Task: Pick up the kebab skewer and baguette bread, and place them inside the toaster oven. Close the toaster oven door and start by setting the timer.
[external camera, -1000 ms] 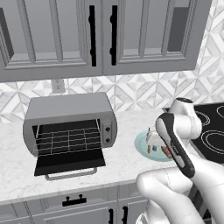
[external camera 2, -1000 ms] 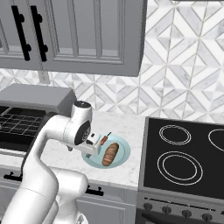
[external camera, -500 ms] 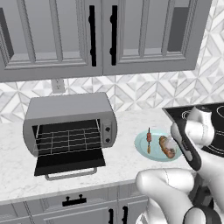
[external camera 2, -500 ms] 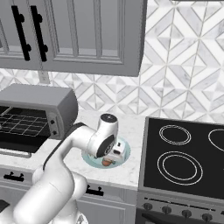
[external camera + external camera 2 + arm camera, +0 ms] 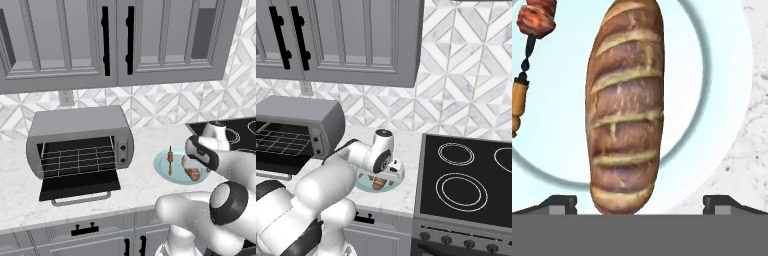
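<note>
Gripper with jaws spread wide, holding nothing, poised directly over the baguette bread; the two dark fingertips stand at either side of the loaf's near end, apart from it. Compared with half a second ago, the hand has dropped lower over the plate and the arm has folded further forward, so that in the left base view the wrist now covers most of the loaf, leaving a brown patch of baguette bread showing beneath it. In the right base view the white hand hides much of the plate; one end of the loaf shows below the wrist. The kebab skewer lies on the same pale blue plate, beside the loaf and not touching it; it is cut off by the hand view's left and top edges, with a red-brown chunk and an orange piece visible. In the left base view the skewer lies on the plate's side nearer the toaster oven. Farther left on the counter, well apart from the plate, the oven stands with its door dropped open and the wire rack exposed. Behind the plate to the right lies the black stovetop
</note>
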